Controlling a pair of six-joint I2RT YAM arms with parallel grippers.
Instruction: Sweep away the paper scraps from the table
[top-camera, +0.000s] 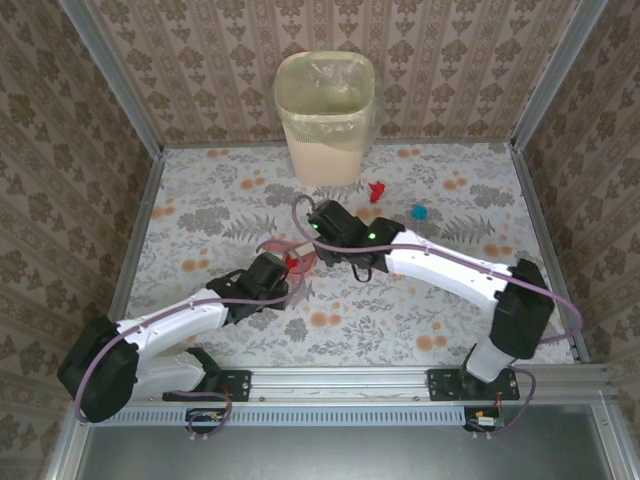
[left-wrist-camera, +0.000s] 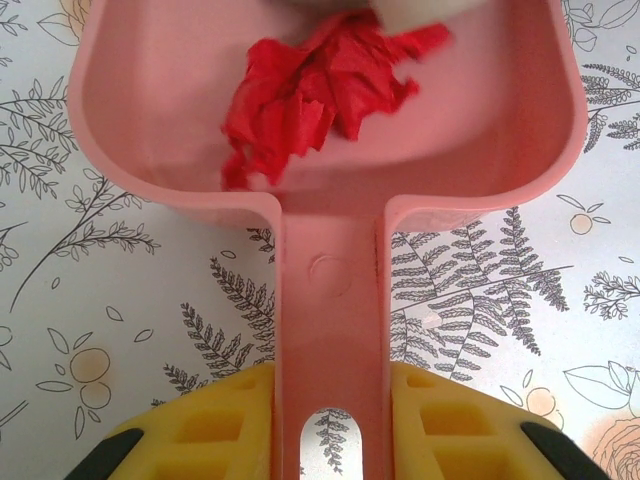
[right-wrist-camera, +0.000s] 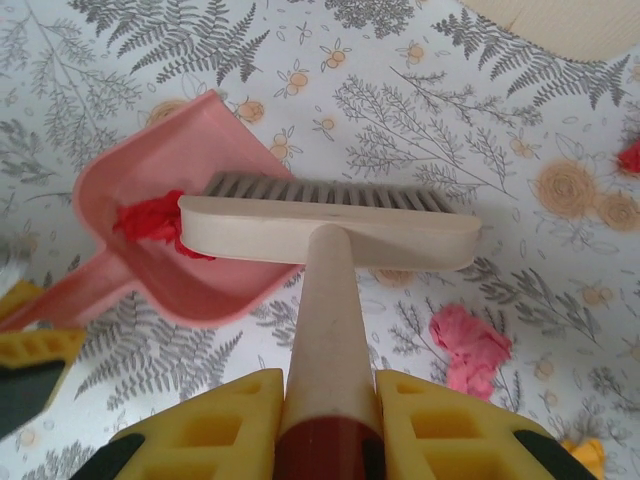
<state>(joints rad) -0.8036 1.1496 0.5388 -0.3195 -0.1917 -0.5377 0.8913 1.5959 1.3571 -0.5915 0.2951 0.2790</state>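
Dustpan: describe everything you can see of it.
The dustpan is pink, smooth plastic by its look: a shallow scoop with raised walls and a flat handle, slotted near its end. It sits on the table, handle clamped in the left gripper. A crumpled red paper scrap lies inside, and the brush head is at its mouth.

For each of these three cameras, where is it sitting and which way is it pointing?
Top external: above and behind the arms, looking down over the table to the bin; both arms show.
Left wrist: on the left arm, looking along the left pincer at the dustpan; yellow fingers show.
Right wrist: on the right arm, looking along the right pincer at the brush; yellow fingers show.
Shared: both wrist views catch the dustpan and red scrap.
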